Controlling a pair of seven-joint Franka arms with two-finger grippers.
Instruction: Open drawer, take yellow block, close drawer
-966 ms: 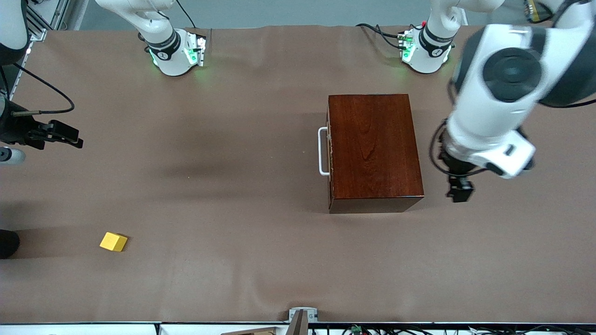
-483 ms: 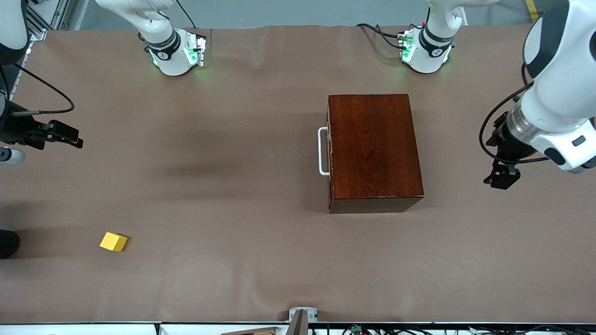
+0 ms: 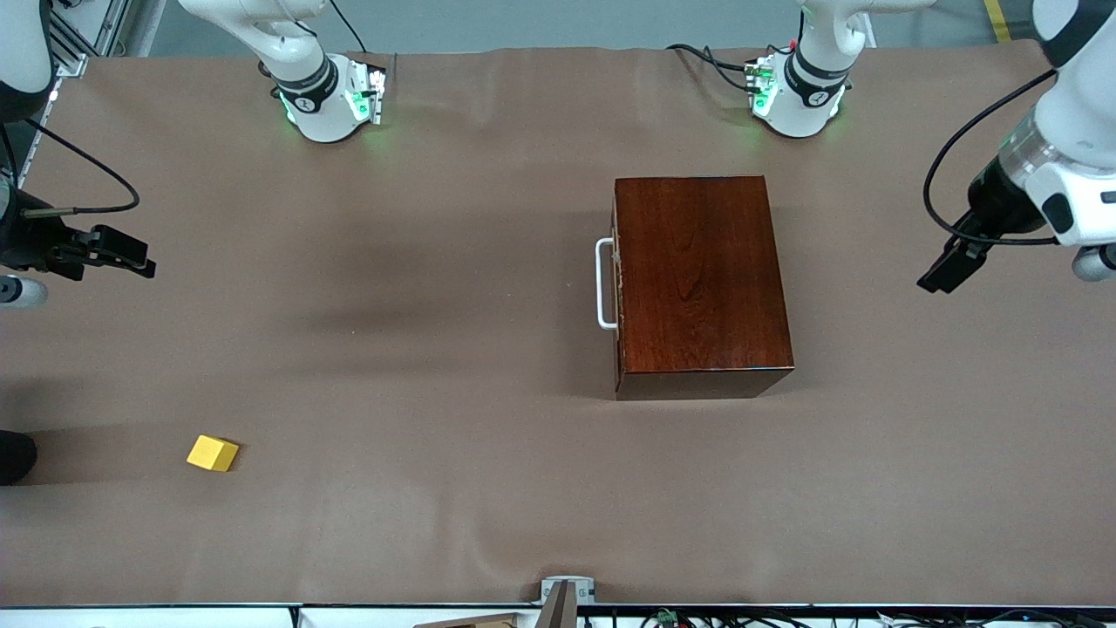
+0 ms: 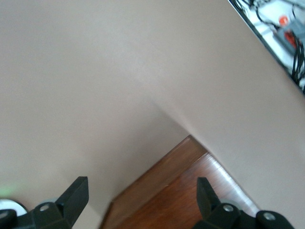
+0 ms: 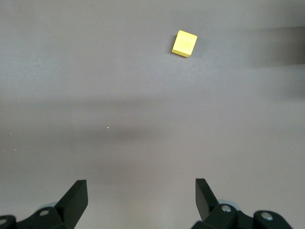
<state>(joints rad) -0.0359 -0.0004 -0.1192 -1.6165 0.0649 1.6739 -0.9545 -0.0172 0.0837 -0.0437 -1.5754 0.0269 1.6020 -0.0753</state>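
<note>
The drawer is pushed flush into its dark reddish-brown wooden box (image 3: 702,283). Its white bar handle (image 3: 603,283) faces the right arm's end of the table. The yellow block (image 3: 212,453) lies on the tabletop, nearer to the front camera than the box and toward the right arm's end. My right gripper (image 3: 131,255) hangs open and empty over that end, and its wrist view shows the yellow block (image 5: 184,43) past the right gripper (image 5: 140,198). My left gripper (image 3: 950,266) is open and empty over the table toward the left arm's end. A corner of the box (image 4: 190,191) shows past the left gripper (image 4: 140,198).
Brown cloth covers the table (image 3: 453,366). The two arm bases (image 3: 327,100) (image 3: 798,96) stand along the edge farthest from the front camera. A small bracket (image 3: 565,593) sits at the edge nearest the front camera. Cables (image 4: 286,33) lie off the table's edge.
My left arm has swung away from the box toward its own end of the table, carrying the open gripper with it. The right arm, block and drawer have not moved.
</note>
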